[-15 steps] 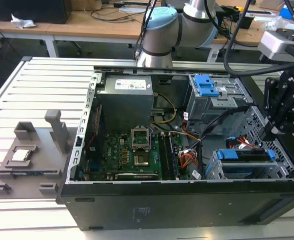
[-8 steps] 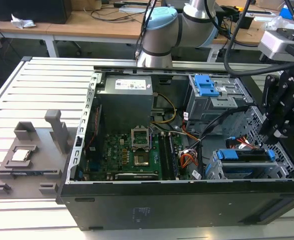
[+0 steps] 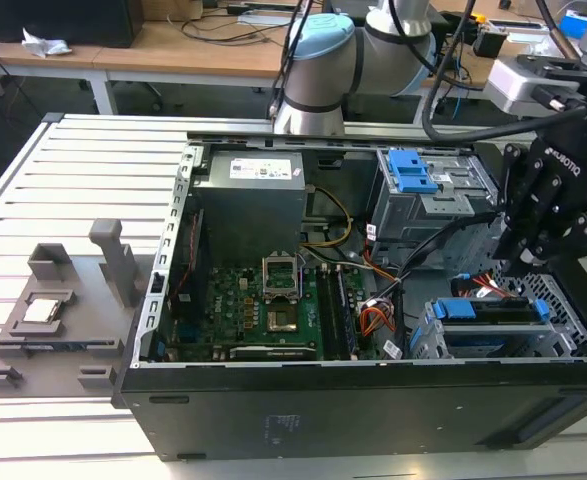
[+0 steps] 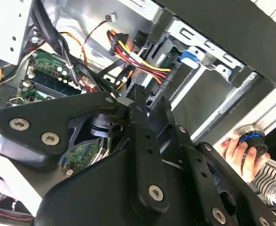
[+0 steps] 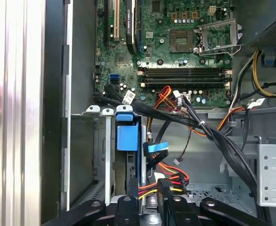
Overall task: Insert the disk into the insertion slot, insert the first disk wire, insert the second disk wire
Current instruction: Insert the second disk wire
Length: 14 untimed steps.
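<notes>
Pale slatted metal table (image 3: 93,170), open black computer case (image 3: 353,410) standing on it, grey plastic fixture (image 3: 73,330) just beside the case, at the exterior view's left.

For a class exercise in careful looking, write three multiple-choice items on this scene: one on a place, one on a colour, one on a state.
1. Where is the disk?
A on the floor
B in the insertion slot
C on a shelf

2. What colour is the disk's carrier?
A red
B blue
C yellow

3. How is the computer case?
A open, its inside exposed
B closed
C wrapped in plastic

Key:
1 B: it sits in the metal cage at the exterior view's right.
2 B: bright blue plastic frames it.
3 A: the motherboard shows inside.
</notes>
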Tool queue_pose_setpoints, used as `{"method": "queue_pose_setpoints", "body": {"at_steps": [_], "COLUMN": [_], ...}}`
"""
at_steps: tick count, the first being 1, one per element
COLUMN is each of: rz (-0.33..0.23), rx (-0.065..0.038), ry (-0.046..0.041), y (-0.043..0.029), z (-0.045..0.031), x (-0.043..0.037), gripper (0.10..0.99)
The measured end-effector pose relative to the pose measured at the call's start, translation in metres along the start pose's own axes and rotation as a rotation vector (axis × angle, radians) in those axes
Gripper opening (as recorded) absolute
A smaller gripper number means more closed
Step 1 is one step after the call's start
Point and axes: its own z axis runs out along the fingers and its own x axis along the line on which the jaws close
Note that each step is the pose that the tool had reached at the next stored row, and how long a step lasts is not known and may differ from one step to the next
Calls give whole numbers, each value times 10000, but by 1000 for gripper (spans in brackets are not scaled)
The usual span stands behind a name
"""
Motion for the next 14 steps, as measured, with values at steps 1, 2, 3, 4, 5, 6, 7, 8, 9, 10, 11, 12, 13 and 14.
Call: {"method": "queue_pose_setpoints", "body": {"at_steps": [1, 2, 3, 4, 5, 6, 7, 8, 9, 10, 11, 12, 13, 14], "rz": [-45, -91, -129, -164, -187, -204, -214, -219, -220, -223, -226, -229, -231, -243], "rx": [5, 10, 13, 17, 20, 21, 23, 23, 23, 24, 27, 34, 41, 47], "ry": [2, 4, 7, 9, 10, 11, 11, 11, 11, 11, 12, 13, 13, 13], "y": [19, 37, 57, 88, 122, 171, 212, 245, 270, 300, 337, 401, 438, 478], "z": [7, 15, 23, 35, 48, 61, 69, 74, 77, 81, 84, 89, 92, 95], "x": [-5, -6, -7, -8, -9, -10, -11, -12, -12, -12, -12, -12, -14, -18], "gripper": [302, 302, 302, 302, 302, 302, 302, 302, 302, 302, 302, 302, 302, 302]}}
